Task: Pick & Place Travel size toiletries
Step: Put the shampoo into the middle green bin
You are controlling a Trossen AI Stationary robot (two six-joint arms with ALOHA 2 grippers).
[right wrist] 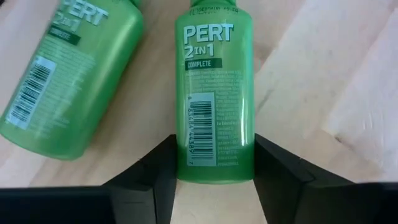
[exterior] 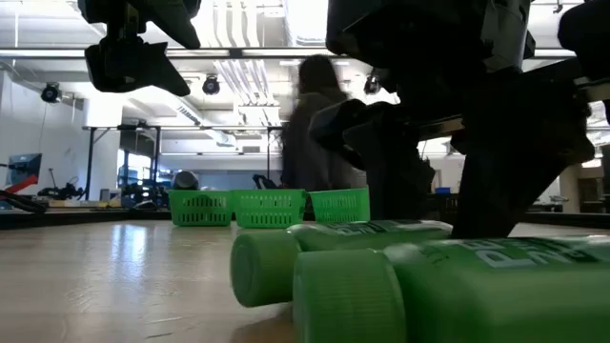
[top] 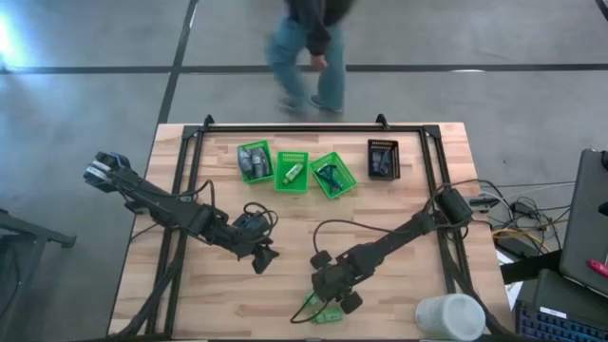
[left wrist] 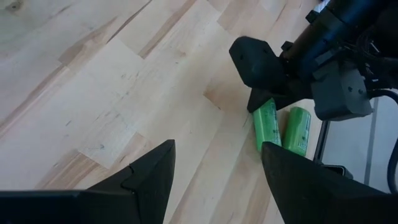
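Here, right gripper (right wrist: 214,171) closed on one green bottle (right wrist: 215,93), second green bottle (right wrist: 68,74) lay just beside, left gripper (left wrist: 214,165) open above bare tabletop (left wrist: 112,81).

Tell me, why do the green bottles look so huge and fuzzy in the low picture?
In the low view the two green bottles lie right by the lens, out of focus; ceiling lights glare behind. In the right wrist view, the bottle between the right gripper fingers has sharp print.
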